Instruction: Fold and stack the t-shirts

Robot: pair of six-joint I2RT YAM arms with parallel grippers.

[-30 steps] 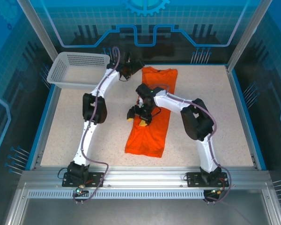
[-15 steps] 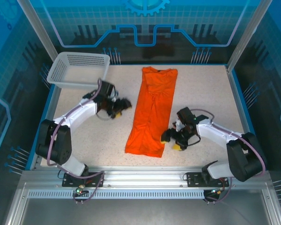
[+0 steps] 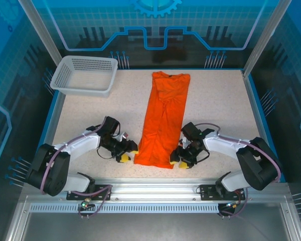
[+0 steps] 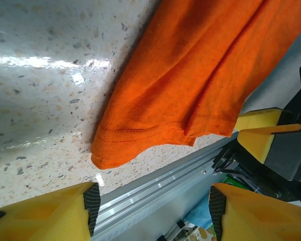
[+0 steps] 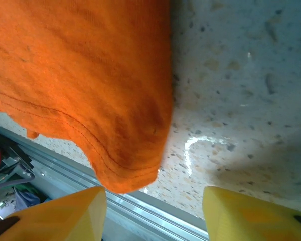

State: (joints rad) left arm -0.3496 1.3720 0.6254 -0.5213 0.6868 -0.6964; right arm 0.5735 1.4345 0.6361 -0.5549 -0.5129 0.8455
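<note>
We see the orange t-shirt as a long strip on the speckled worktop, hem end lying between left claw and right claw, collar end far ahead. Both claws apart, empty. Blue-walled enclosure.

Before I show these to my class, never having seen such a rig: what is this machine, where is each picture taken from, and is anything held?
These are two robot arms bolted at the near edge of a speckled table. The overhead picture looks down from above and behind them; the other two come from a camera on each wrist, its yellow fingers at the bottom. A long orange t-shirt lies flat in the middle, a white mesh basket at the far left corner. The left gripper and right gripper sit at the shirt's near corners, jaws apart, holding nothing.
</note>
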